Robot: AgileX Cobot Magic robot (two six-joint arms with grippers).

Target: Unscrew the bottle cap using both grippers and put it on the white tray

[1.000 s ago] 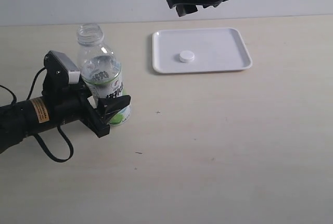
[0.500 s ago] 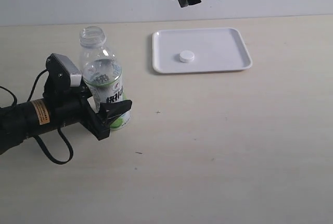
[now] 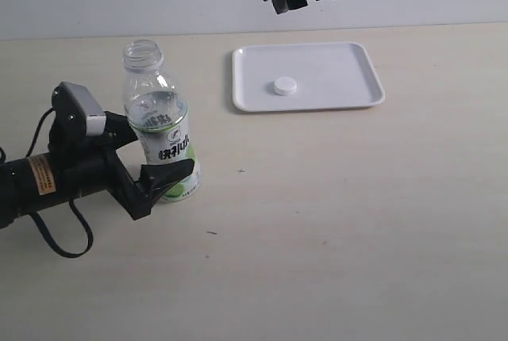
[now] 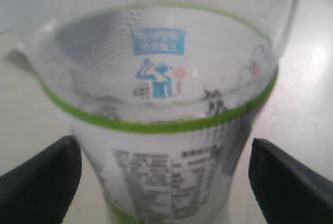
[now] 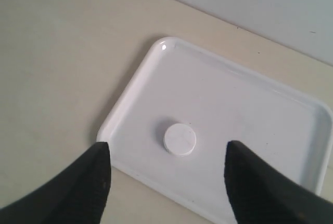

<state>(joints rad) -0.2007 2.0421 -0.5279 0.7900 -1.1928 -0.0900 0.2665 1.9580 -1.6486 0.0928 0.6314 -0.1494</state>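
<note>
- Right gripper [image 3: 287, 1]: cut off by the exterior view's top edge.
- Bottle [image 4: 161, 130]: top and base out of the left wrist view; small print blurred.

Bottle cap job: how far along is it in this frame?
Done: the bottle cap lies flat on the white tray, and the bottle stands upright with its neck open. In hand: nothing. The right gripper hangs open and empty above the tray; the left gripper is open, a finger on each side of the bottle, gaps showing. Left: seemingly only moving the arms away.
</note>
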